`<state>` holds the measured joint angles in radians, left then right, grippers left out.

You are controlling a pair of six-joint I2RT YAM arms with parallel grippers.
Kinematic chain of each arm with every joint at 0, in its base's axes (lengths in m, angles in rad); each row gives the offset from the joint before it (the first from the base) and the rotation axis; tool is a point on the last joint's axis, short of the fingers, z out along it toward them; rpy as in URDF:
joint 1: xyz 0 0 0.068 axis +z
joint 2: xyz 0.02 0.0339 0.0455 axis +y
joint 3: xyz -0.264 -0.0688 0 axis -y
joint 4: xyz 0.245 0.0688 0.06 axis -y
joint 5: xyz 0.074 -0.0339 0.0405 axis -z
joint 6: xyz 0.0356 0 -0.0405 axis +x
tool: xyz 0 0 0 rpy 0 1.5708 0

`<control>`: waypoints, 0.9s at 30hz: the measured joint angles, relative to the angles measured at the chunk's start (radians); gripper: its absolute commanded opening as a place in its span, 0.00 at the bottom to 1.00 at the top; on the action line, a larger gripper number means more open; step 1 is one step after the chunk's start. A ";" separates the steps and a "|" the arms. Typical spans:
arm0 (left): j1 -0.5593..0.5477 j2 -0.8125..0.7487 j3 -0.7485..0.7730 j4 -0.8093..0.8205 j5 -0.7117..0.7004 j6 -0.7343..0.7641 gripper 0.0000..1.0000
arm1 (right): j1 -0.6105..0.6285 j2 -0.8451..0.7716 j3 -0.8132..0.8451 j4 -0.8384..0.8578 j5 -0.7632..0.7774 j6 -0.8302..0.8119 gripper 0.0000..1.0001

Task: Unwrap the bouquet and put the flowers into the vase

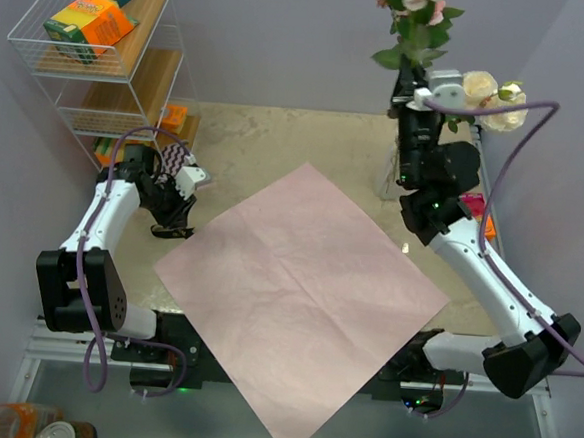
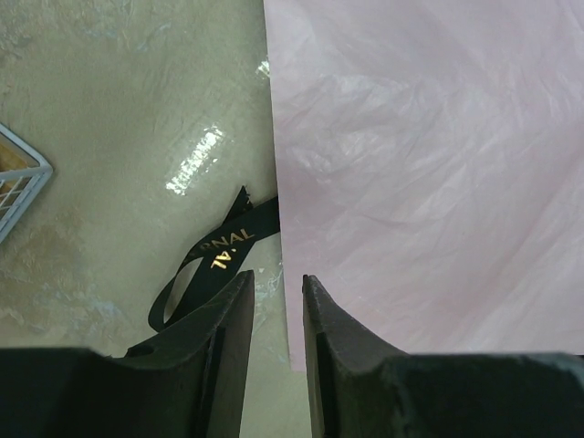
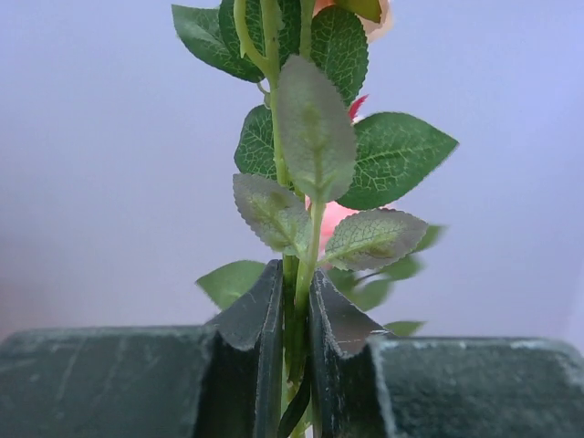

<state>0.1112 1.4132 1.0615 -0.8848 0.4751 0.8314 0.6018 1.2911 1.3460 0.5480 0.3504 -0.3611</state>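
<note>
As the lilac paper (image 1: 297, 290) lies flat on the worktop (image 1: 247, 141) with the black ribbon (image 2: 224, 246) loose beside it, unwrapping is judged complete and vase loading is in hand. The right end effector (image 3: 294, 285) is clenched on a rose stem (image 3: 306, 242), arm reared upright by the vase (image 1: 386, 180), far right. Next move: align the stem with the mouth, lower, release. The left end effector (image 2: 276, 287) is mostly closed, empty, low beside the ribbon.

Black ribbon (image 2: 228, 239), left wrist view, about 8 o'clock of centre: gold capitals, partly hidden by a fold, readable as "…NAL" and "…AL"; orange box (image 1: 93, 20), top view, 10 o'clock: print too small to read.
</note>
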 measured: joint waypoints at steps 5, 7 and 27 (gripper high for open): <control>0.000 0.000 0.000 -0.001 0.001 0.000 0.33 | -0.073 0.068 -0.084 0.428 0.109 -0.172 0.00; 0.000 0.003 0.000 -0.001 0.001 0.000 0.33 | -0.087 0.150 -0.081 0.542 0.140 -0.238 0.00; 0.000 0.077 0.001 0.002 0.000 0.000 0.33 | -0.267 0.478 0.181 0.739 0.261 -0.326 0.00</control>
<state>0.1112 1.4902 1.0622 -0.8829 0.4747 0.8314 0.3351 1.7695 1.5272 1.2873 0.6113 -0.6868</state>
